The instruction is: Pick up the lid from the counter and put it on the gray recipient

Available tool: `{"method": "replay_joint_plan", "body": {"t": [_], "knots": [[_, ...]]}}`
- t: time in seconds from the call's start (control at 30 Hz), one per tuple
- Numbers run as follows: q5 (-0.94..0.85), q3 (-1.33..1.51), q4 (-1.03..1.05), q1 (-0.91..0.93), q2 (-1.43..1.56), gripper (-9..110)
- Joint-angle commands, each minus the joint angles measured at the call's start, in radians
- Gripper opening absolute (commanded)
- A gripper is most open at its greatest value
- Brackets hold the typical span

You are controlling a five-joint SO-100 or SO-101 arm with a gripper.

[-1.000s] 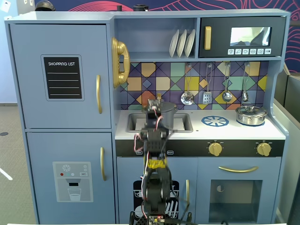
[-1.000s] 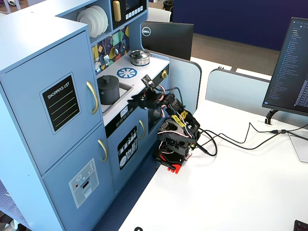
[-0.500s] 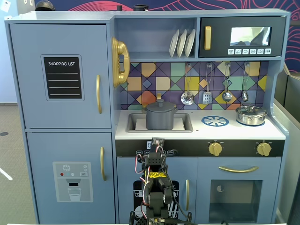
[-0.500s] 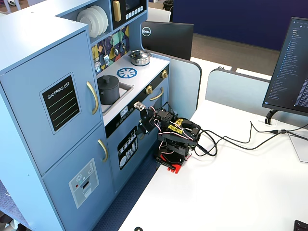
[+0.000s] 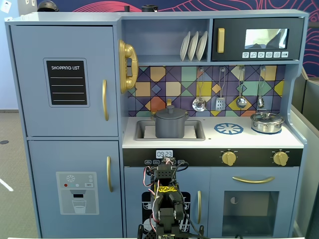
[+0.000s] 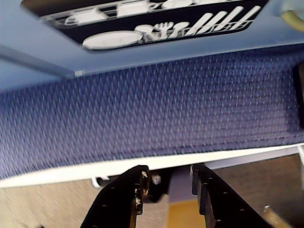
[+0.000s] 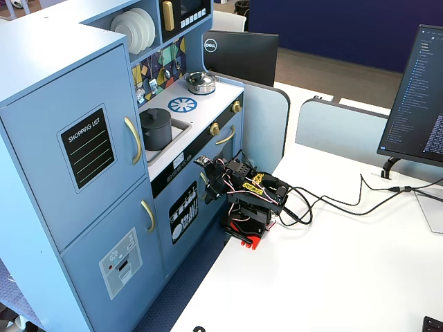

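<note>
The gray recipient [image 5: 170, 127] stands in the sink of the toy kitchen, also in the other fixed view [image 7: 155, 131]. The dark-gray lid [image 5: 170, 112] with its small knob sits on top of the pot, as the side fixed view [image 7: 154, 115] also shows. My gripper [image 6: 168, 174] is open and empty, far below the counter, over the white table edge and blue carpet. In a fixed view the arm [image 7: 249, 197] is folded low on the table, its gripper [image 7: 208, 188] pointing at the kitchen's lower front.
A shiny silver pot [image 5: 267, 122] with its own lid stands at the counter's right, beside the blue-and-white burner print [image 5: 229, 129]. Utensils hang on the back wall. A monitor [image 7: 422, 90] and cables [image 7: 332, 202] lie on the white table behind the arm.
</note>
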Motion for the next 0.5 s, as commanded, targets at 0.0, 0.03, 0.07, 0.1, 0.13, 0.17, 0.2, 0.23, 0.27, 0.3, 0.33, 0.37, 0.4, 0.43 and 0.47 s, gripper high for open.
{"method": "replay_joint_plan", "body": {"t": [0.0, 0.03, 0.07, 0.1, 0.13, 0.17, 0.2, 0.23, 0.27, 0.3, 0.33, 0.37, 0.4, 0.43, 0.47], "knots": [[0.061, 0.0, 0.163, 0.0, -0.008, 2], [0.061, 0.0, 0.163, -0.005, -0.008, 2], [0.06, 0.0, 0.163, -0.008, -0.008, 2], [0.06, 0.0, 0.163, -0.008, -0.008, 2], [0.06, 0.0, 0.163, -0.008, -0.008, 2], [0.06, 0.0, 0.163, -0.008, -0.008, 2], [0.06, 0.0, 0.163, -0.008, -0.008, 2], [0.06, 0.0, 0.163, -0.008, -0.008, 2], [0.06, 0.0, 0.163, -0.008, -0.008, 2], [0.06, 0.0, 0.163, -0.008, -0.008, 2], [0.06, 0.0, 0.163, -0.008, -0.008, 2], [0.06, 0.0, 0.163, -0.008, -0.008, 2], [0.06, 0.0, 0.163, -0.008, -0.008, 2], [0.06, 0.0, 0.163, -0.008, -0.008, 2], [0.06, 0.0, 0.163, -0.008, -0.008, 2]]}}
